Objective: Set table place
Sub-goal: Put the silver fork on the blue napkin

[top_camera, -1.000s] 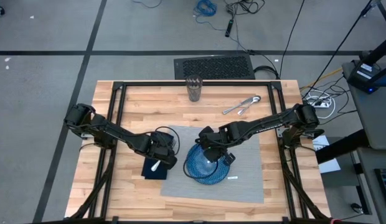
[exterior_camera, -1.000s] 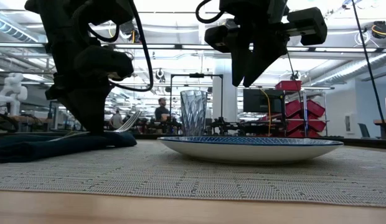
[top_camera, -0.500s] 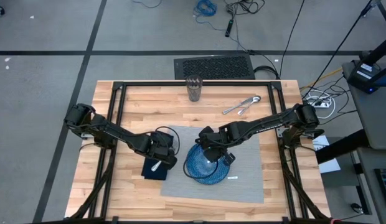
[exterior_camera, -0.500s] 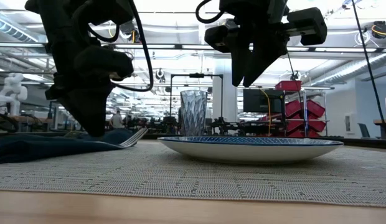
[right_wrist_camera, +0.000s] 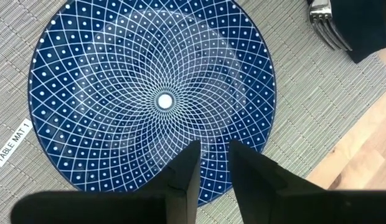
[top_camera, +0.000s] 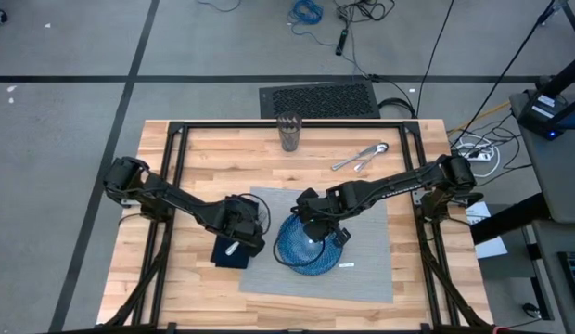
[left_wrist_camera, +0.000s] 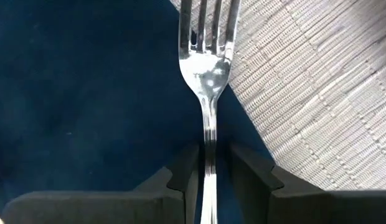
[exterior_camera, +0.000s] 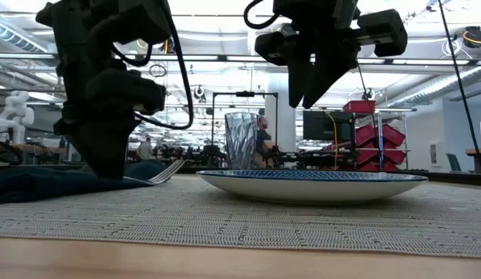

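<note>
A: Free room on the surface (top_camera: 408,278)?
B: Near-right corner, bare wood. Far side has a glass (top_camera: 288,132) and cutlery (top_camera: 360,156) in the way.
A: Over the plate (top_camera: 301,249)?
B: Blocked, right claw (top_camera: 317,234) hangs above it.

Hidden and cut-off parts around the placemat

From above, the left gripper (top_camera: 239,232) covered most of the fork (top_camera: 231,248), and the right gripper (top_camera: 317,225) overlapped the far rim of the plate (top_camera: 301,252). In the left wrist view the fork's (left_wrist_camera: 207,74) handle ran off the picture's edge between the fingers (left_wrist_camera: 183,174), and its tine tips were cropped. The right wrist view showed only the fork's (right_wrist_camera: 327,25) tines at a corner. The cutlery (top_camera: 360,156) far across the table (top_camera: 417,278) was too small to sort.
</note>
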Tool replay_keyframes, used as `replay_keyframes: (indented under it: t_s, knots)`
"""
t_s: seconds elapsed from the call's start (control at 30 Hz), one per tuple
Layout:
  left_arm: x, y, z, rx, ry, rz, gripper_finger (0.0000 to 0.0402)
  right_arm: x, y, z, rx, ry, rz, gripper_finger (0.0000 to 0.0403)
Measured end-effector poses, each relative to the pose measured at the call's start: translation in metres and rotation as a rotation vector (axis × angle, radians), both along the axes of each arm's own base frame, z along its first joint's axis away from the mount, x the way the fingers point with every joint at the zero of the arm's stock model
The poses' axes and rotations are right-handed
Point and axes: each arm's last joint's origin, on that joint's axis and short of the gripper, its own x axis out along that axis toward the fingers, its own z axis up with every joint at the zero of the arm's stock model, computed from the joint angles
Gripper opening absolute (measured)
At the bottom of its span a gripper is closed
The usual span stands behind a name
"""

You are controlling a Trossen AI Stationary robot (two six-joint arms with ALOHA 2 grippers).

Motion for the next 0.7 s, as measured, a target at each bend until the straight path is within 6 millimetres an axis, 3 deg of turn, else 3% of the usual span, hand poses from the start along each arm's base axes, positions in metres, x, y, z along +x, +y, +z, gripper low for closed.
replay_keyframes:
  t_s: [0.7]
  knots:
    - [0.005,-0.001,0.011,0.029,0.021,-0.032,0.0063,0.0,0.0,0.0,0.001,-0.003,-0.001,0.0068]
